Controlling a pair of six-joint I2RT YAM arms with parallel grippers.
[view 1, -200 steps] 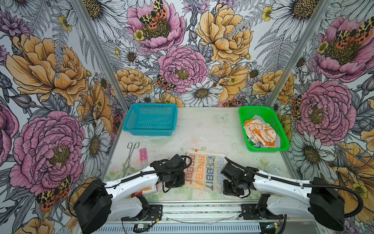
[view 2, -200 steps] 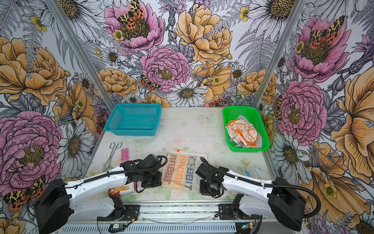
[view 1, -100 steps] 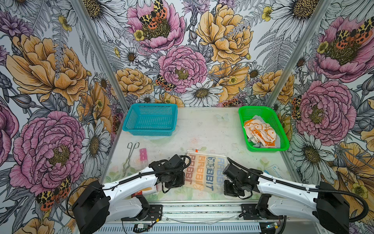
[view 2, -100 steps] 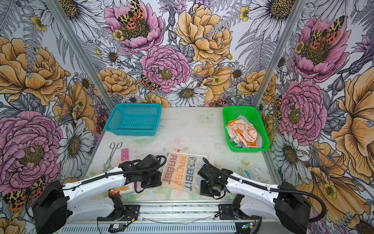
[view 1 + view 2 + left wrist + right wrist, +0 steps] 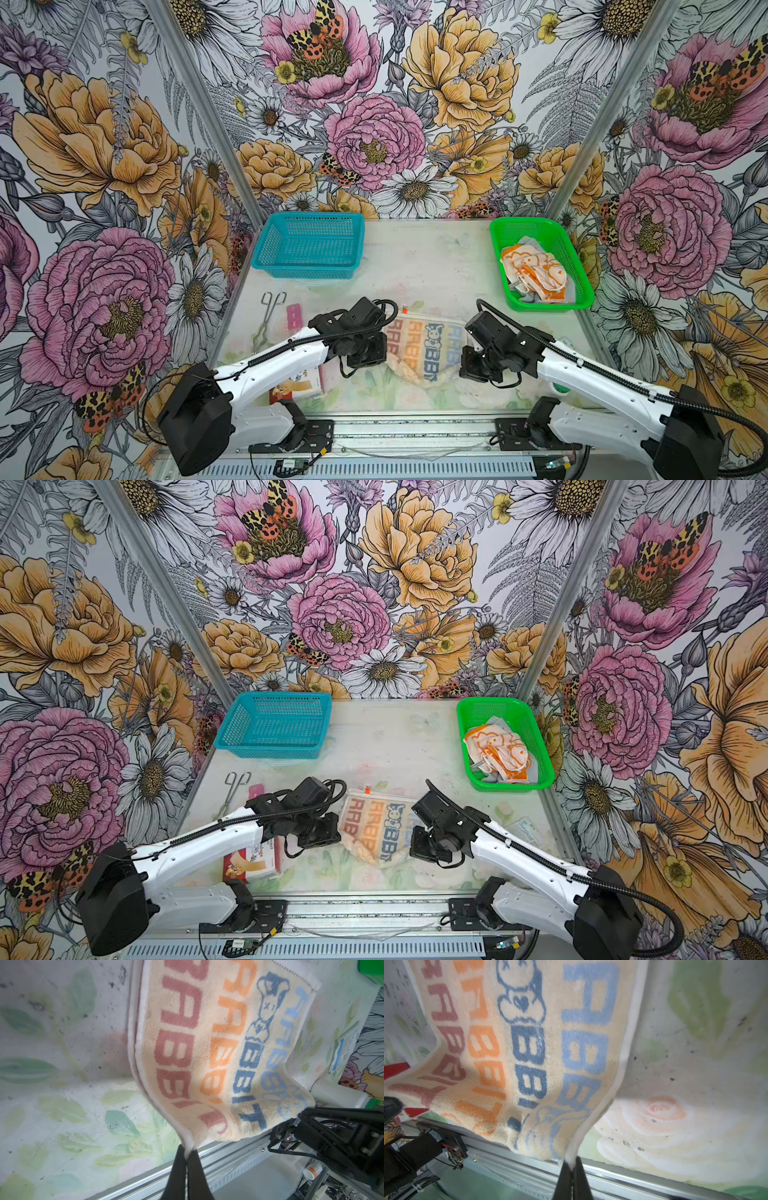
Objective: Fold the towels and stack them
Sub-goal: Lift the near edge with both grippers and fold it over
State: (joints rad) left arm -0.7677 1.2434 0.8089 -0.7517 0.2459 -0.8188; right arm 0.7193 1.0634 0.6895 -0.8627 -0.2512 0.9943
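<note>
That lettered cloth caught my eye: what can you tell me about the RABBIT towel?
The RABBIT towel is fluffy cream terry with a white border, rows of brown, orange and blue lettering and a blue rabbit. Its far edge lies on the table. Its near corners are pinched, one in the left claw, one in the right claw, so the raised near edge sags between them.

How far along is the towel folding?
Nothing is stacked yet. Left gripper and right gripper each pinch a near corner of the cream RABBIT-lettered terry towel. The orange flowered cloth and grey cloth wait crumpled in the green plastic basket.
</note>
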